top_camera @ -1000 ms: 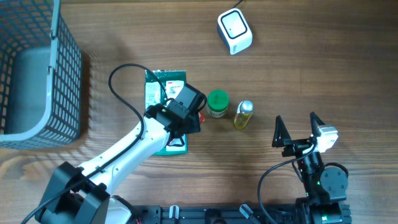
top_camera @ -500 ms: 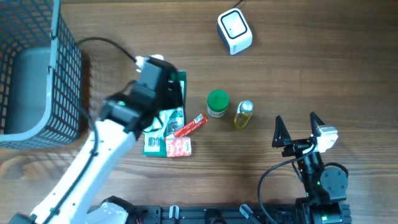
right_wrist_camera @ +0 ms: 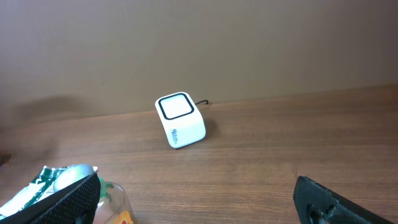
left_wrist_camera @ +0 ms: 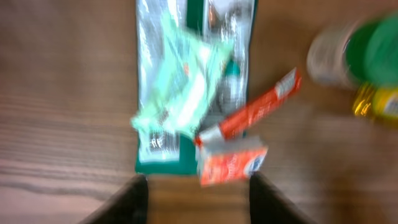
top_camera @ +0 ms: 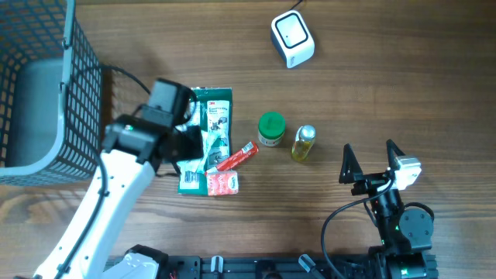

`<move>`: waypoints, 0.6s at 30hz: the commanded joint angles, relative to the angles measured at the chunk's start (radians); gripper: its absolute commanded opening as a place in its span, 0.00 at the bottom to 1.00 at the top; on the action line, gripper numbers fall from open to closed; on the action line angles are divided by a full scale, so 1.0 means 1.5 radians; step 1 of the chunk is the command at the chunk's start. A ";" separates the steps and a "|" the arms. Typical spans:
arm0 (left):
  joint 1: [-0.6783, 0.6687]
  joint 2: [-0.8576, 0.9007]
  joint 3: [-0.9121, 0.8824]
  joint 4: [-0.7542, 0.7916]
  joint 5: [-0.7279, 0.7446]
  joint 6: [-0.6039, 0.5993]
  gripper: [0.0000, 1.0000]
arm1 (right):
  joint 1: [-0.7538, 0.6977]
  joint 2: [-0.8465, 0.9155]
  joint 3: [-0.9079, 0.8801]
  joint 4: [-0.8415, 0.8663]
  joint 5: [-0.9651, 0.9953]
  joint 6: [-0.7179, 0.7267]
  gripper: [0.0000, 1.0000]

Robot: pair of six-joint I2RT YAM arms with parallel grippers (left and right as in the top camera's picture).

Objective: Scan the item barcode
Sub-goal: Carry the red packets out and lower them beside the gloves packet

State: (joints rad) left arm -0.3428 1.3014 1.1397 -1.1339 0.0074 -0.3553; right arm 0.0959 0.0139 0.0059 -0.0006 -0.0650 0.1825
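- The left gripper [left_wrist_camera: 198,182] hangs over the near end of the green packet [top_camera: 214,116]. Its fingers are spread, with wood, the packet's edge and the small red-and-white packet between them.
- The green packet lies flat on the table [top_camera: 372,85], at 3 o'clock from the basket [top_camera: 46,93].
- A red sachet [top_camera: 239,157] and a small red-and-white packet [top_camera: 222,183] lie at its 5 o'clock corner.
- A green-lidded jar [top_camera: 270,129] and a yellow bottle [top_camera: 303,142] stand at the packet's 3 o'clock.
- The white scanner [top_camera: 292,39] sits at its 1 o'clock, well apart.
- The right gripper [top_camera: 370,167] is at the bottle's 4 o'clock, jaws wide and empty.
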 commanded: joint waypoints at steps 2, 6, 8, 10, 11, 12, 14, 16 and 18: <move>-0.048 0.016 -0.100 0.032 0.020 -0.061 0.19 | 0.002 -0.002 -0.001 0.002 0.009 0.005 1.00; -0.126 0.016 -0.196 0.107 0.060 -0.094 0.13 | 0.002 -0.002 -0.001 0.002 0.009 0.005 1.00; -0.156 0.016 -0.215 0.121 0.059 -0.113 0.08 | 0.002 -0.002 -0.001 0.002 0.009 0.005 1.00; -0.187 0.018 -0.227 0.126 0.057 -0.123 0.04 | 0.002 -0.002 -0.001 0.002 0.009 0.005 1.00; -0.207 0.024 -0.233 0.126 0.057 -0.129 0.04 | 0.002 -0.002 -0.001 0.002 0.009 0.005 1.00; -0.213 0.027 -0.235 0.126 0.057 -0.138 0.04 | 0.002 -0.002 -0.001 0.002 0.009 0.005 1.00; -0.234 0.044 -0.241 0.140 0.057 -0.156 0.04 | 0.002 -0.002 -0.001 0.002 0.009 0.005 1.00; -0.257 0.069 -0.248 0.176 0.057 -0.164 0.04 | 0.002 -0.002 -0.001 0.002 0.009 0.005 1.00; -0.266 0.084 -0.248 0.190 0.057 -0.173 0.04 | 0.002 -0.002 -0.001 0.002 0.009 0.005 1.00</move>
State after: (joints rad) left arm -0.7105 1.3811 0.7841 -0.8753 0.0811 -0.5671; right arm 0.0959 0.0139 0.0059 -0.0006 -0.0650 0.1825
